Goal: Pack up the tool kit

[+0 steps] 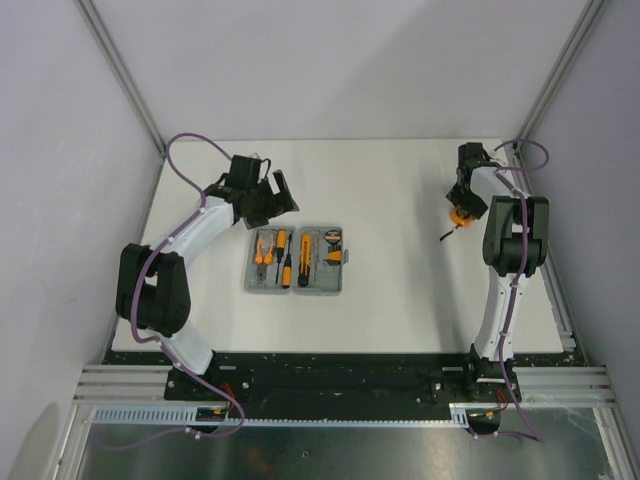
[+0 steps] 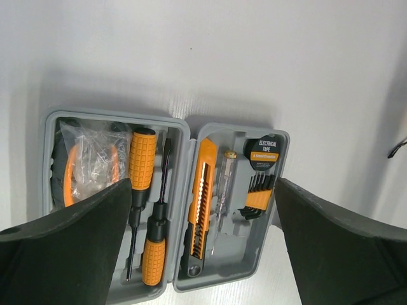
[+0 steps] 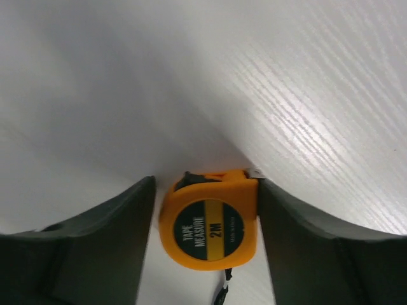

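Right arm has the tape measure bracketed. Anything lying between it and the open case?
Nothing visible: only bare table separates the tape measure from the case. The left gripper, open, hovers by the case's far left corner.

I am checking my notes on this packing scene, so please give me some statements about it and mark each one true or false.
1. The case lies open on the table. True.
2. The tape measure sits in the case. False: it lies on the table between the right gripper's fingers.
3. The left gripper holds a screwdriver. False: it is open and empty above the case.
4. The knife shares a half with the roll of tape. True.
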